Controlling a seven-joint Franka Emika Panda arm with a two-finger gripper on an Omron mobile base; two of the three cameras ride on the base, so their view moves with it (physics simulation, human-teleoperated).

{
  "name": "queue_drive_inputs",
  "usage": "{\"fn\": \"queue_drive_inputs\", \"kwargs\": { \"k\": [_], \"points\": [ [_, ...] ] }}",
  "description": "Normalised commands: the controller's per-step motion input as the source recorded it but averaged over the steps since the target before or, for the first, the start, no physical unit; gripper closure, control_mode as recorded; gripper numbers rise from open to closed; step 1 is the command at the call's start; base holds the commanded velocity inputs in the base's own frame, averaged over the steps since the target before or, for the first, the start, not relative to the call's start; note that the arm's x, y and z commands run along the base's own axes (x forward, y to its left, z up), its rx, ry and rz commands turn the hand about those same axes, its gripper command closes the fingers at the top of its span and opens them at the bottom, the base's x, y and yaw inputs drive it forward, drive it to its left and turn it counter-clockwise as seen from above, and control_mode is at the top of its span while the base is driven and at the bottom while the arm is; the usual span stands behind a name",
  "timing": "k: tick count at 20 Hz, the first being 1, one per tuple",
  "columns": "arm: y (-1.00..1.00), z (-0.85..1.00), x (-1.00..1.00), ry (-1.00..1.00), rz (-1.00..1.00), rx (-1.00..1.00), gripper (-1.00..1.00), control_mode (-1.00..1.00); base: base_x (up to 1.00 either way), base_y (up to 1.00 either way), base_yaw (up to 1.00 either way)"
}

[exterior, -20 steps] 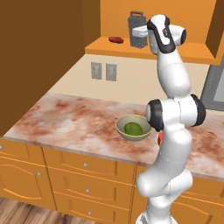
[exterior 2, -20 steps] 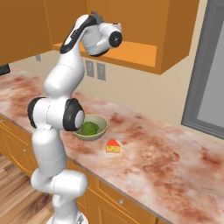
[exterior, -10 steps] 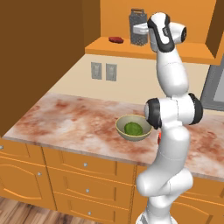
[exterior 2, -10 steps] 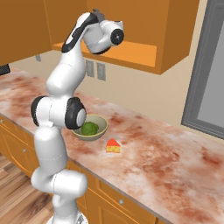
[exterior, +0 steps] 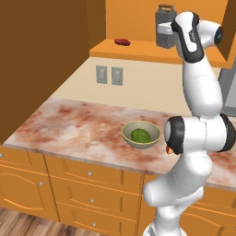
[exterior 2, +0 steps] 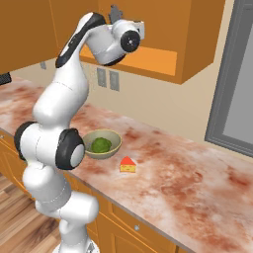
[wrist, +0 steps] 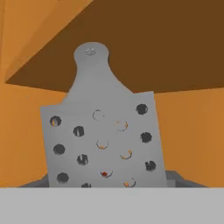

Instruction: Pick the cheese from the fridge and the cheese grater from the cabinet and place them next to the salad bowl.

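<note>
One flat red item (exterior: 122, 42) is seen at the left end of the cabinet (exterior: 138, 48) shelf; the cheese grater (exterior: 164, 25) is held upright further right, in the gripper, its fingers not discernible. Below, the salad bowl (exterior 2: 102, 145) and cheese (exterior 2: 128, 165) sit around the middle of the tabletop's depth.

The white arm stands tall from its base, with the lower part rising upright to a dark elbow joint at about the height of the worktop. From there the forearm goes up steeply and bends at the wrist, so the hand is stretched forward at the top. The gripper (exterior 2: 114, 11) points away from the cameras; its jaws are not visible.
</note>
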Motion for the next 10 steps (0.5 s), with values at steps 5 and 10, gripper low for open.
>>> {"fn": "queue_drive_inputs", "kwargs": {
  "k": [5,10],
  "points": [
    [-0.04,0.43,-1.0,0.01,-0.22,0.05,1.0,-1.0,0.0,0.0,0.0],
    [0.0,0.35,-1.0,0.09,-0.22,0.11,1.0,-1.0,0.0,0.0,0.0]
  ]
}}
